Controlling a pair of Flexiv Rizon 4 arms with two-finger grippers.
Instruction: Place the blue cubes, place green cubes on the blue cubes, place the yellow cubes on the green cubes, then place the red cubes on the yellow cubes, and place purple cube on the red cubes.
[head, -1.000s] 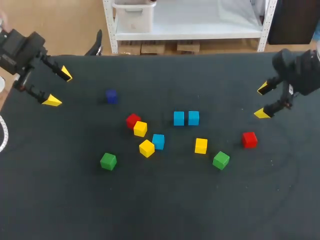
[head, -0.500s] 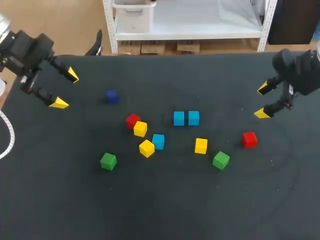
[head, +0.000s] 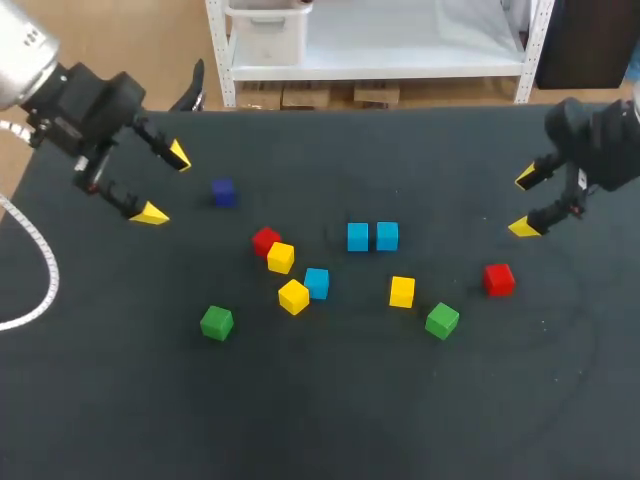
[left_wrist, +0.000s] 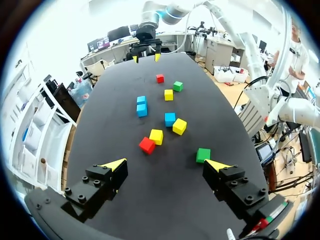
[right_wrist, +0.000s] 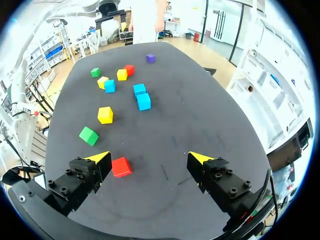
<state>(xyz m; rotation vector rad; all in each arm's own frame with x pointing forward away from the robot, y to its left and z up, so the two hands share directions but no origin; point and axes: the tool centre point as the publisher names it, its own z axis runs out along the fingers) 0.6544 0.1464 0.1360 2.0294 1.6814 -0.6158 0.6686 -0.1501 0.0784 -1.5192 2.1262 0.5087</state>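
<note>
Eleven small plain cubes lie singly on the black table (head: 330, 420) in the head view, none stacked. A dark purple cube (head: 223, 193) sits towards the far left, a blue pair (head: 358, 237) stands side by side near the middle, and a lone blue cube (head: 317, 283) is just beside a yellow cube (head: 293, 297). A red cube (head: 265, 241) meets a second yellow cube (head: 281, 257) at a corner, and a third yellow cube (head: 402, 292) sits near a green cube (head: 442, 320). The other green cube (head: 216, 322) lies apart at the near left and the other red cube (head: 498, 280) at the right. The left gripper (head: 165, 184) hangs beside the purple cube with fingers wide apart, holding nothing. The right gripper (head: 524, 202) is over the table's far right, likewise spread and empty. In the left wrist view the left gripper (left_wrist: 166, 164) has its yellow tips well apart with bare table between them. The red cube (left_wrist: 147, 145) and second yellow cube (left_wrist: 156, 136) lie ahead of it, and the other green cube (left_wrist: 203, 155) shows on the table next to one fingertip. In the right wrist view the right gripper (right_wrist: 150, 157) is spread too. The other red cube (right_wrist: 121, 166) shows between its fingers, nearer one tip and touched by neither, and the purple cube (right_wrist: 150, 58) lies at the table's far end.
</note>
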